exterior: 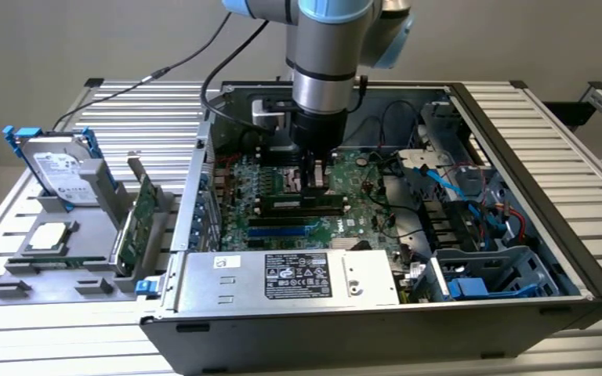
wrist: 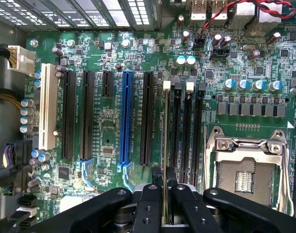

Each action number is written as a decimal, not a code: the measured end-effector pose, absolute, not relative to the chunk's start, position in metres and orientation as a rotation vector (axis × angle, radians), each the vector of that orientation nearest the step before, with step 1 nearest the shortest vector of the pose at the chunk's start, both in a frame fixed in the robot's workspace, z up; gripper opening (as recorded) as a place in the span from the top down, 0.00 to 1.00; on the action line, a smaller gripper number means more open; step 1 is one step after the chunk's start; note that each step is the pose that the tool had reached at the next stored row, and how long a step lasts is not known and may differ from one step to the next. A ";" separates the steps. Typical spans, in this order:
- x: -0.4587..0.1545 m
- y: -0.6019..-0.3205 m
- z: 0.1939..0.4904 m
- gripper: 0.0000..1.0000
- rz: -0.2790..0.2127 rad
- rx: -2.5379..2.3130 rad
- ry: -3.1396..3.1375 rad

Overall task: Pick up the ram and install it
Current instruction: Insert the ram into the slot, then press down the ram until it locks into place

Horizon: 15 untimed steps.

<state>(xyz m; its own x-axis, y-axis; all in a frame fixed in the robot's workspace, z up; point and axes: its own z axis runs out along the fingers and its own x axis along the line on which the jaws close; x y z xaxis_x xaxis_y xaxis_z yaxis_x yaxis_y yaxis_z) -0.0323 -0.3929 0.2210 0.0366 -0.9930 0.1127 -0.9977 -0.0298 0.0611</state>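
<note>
Green and thin, the ram [wrist: 165, 136] is pinched edge-on between your pincer's [wrist: 165, 194] fingers, mid-frame in the exterior view, inside the computer case [exterior: 280, 348]. It hangs straight below the pincer, with its long axis parallel to the black memory slots [wrist: 187, 131] on the motherboard [wrist: 104, 145]. It looks lined up over one slot, but you cannot tell whether it is seated.
</note>
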 end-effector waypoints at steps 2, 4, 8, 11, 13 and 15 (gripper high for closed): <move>-0.032 -0.393 0.220 0.86 0.058 2.170 -2.098; -0.032 -0.393 0.219 0.86 0.059 2.169 -2.098; -0.032 -0.393 0.218 0.86 0.059 2.169 -2.098; -0.032 -0.393 0.218 0.86 0.059 2.169 -2.098; -0.032 -0.393 0.218 0.86 0.059 2.169 -2.099; -0.032 -0.393 0.218 0.86 0.058 2.169 -2.098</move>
